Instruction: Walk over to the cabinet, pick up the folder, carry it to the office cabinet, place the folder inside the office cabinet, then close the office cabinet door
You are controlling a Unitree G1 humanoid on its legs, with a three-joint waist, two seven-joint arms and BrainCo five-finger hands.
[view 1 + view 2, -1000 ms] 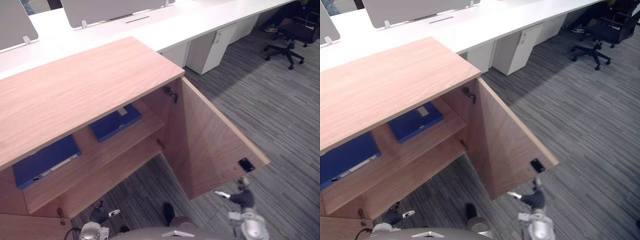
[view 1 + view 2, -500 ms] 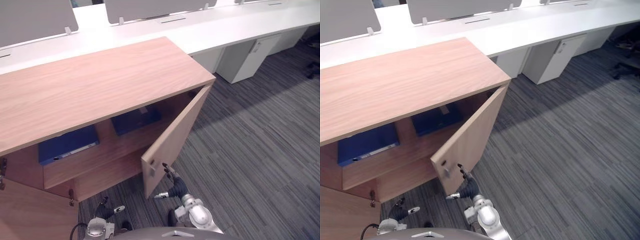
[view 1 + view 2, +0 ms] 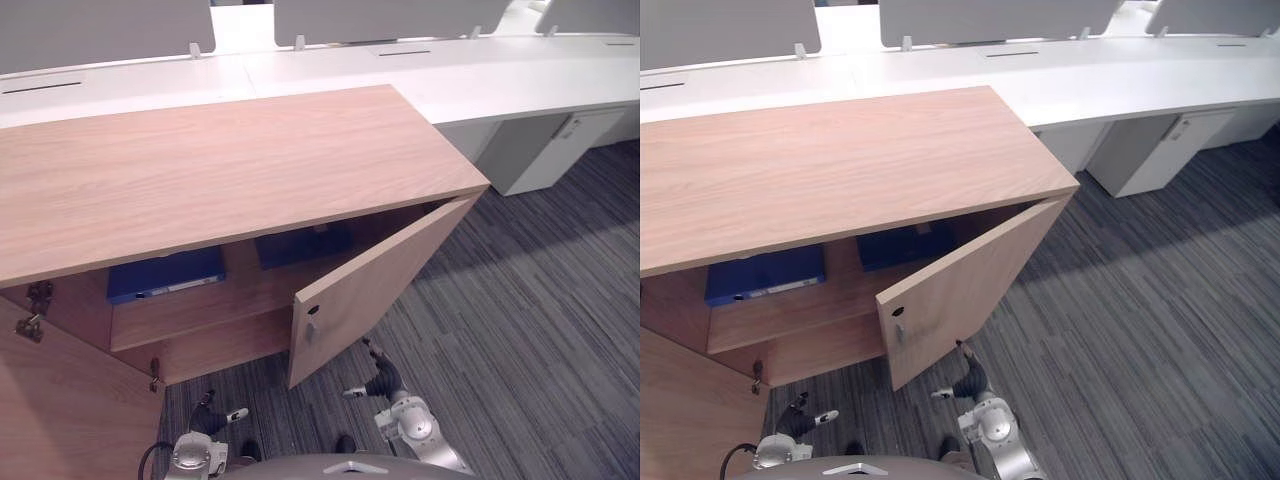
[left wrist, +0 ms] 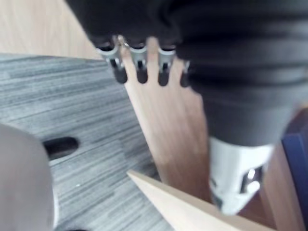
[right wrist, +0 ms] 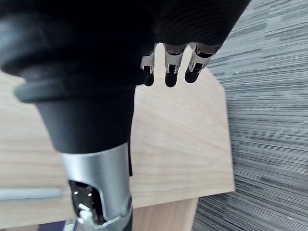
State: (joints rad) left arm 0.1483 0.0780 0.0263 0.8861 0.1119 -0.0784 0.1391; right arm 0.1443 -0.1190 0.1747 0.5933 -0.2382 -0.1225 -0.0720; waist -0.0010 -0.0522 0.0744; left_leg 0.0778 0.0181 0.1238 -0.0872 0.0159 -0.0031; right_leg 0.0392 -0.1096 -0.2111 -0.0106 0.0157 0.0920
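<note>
Now half shut, from wide open — cabinet door [image 3: 380, 285], mid-frame. Right hand [image 3: 380, 378] just below it, fingers straight, holding nothing. Blue folder [image 3: 300, 243] shelved behind — closing partly done.

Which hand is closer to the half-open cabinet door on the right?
Right. The right hand is just off the outer face of the door; the left hand hangs farther left, before the open shelves.

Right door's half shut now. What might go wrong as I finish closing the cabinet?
1. The right hand sits low, near the bottom of the right door. Its straight fingers may slide off or under the edge rather than push it home.
2. The left door stands wide open with the left hand low beside it, so the cabinet would stay open on that side.
</note>
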